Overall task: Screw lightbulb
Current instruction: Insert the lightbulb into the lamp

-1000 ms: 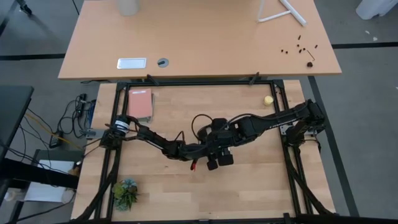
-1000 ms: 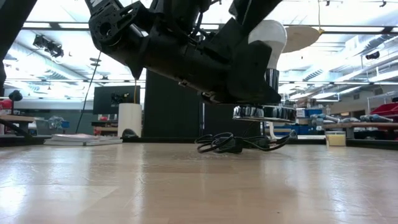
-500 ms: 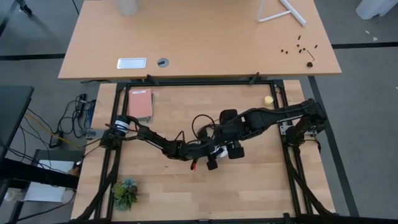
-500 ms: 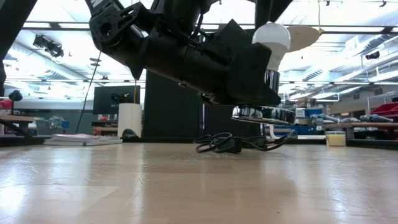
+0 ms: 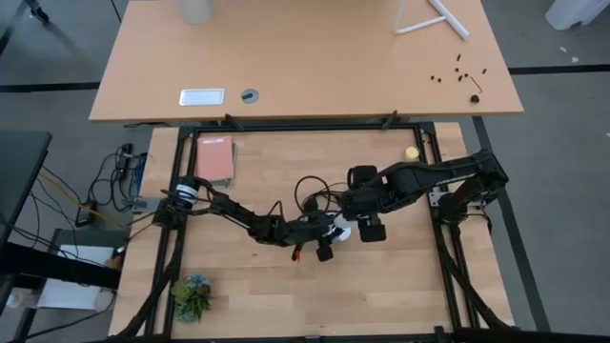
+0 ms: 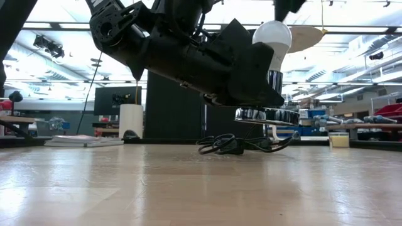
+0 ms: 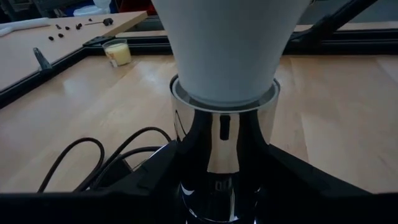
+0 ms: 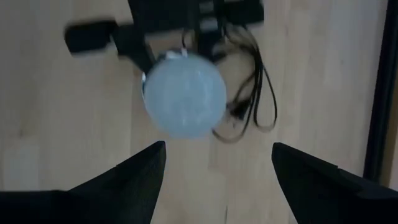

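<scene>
The lightbulb (image 6: 271,39) stood upright in the chrome socket (image 6: 266,114), which my left gripper (image 5: 327,235) pinched. My right gripper (image 8: 214,171) hung spread above the globe; I judged another twist needed regrasping.

The white frosted bulb (image 6: 271,39) is standing upright, its narrow end sitting in the shiny socket (image 7: 222,146) that my left gripper (image 5: 327,235) is holding above the table.

The lightbulb (image 6: 271,37) has a matt, frosted white globe. Between the left fingers (image 7: 311,186) sits a glossy, mirror-bright metal socket (image 7: 224,149). The table (image 7: 348,106) is smooth pale wood; the cord (image 7: 81,162) looks like matt black rubber.
</scene>
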`<state>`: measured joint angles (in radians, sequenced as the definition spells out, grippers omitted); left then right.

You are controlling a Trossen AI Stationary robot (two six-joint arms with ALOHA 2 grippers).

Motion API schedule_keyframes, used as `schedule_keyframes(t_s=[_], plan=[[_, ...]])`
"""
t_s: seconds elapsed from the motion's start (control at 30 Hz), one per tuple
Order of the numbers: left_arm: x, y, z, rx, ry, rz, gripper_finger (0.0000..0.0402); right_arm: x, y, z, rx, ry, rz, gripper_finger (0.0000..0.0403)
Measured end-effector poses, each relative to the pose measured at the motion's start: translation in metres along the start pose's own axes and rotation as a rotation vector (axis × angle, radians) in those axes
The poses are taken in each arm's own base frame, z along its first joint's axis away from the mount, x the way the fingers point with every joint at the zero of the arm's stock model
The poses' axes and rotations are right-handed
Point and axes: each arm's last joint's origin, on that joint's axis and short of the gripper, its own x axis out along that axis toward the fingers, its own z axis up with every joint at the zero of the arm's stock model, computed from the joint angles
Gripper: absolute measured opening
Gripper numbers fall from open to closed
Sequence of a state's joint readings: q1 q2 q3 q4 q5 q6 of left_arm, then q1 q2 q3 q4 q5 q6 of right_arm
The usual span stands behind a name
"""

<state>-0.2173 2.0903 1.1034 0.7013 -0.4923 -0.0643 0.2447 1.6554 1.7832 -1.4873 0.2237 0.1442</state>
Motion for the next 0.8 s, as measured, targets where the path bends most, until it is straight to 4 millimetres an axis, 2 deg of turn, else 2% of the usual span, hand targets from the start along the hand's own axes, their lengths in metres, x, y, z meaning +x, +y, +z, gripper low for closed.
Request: schedule_keyframes(t_s=[0.17,0.43,0.6,0.8], plan=[[0.000,0.000,0.000,0.000,0.000,-0.004,0.0195,0.011,0.006,-0.006,-0.002,0.063,0.009,0.0300],[0.000,-0.002,0.000,0.004,0.002,-0.063,0.0195,0.049,0.021,-0.015,-0.062,0.100,0.028,0.0300],[0.000,-0.003,0.000,0.005,0.003,-0.088,0.0195,0.055,0.023,-0.020,-0.074,0.055,0.065,0.0300],[0.000,-0.003,0.000,0.004,0.003,-0.087,0.0195,0.053,0.023,-0.026,-0.033,-0.046,0.123,0.0300]])
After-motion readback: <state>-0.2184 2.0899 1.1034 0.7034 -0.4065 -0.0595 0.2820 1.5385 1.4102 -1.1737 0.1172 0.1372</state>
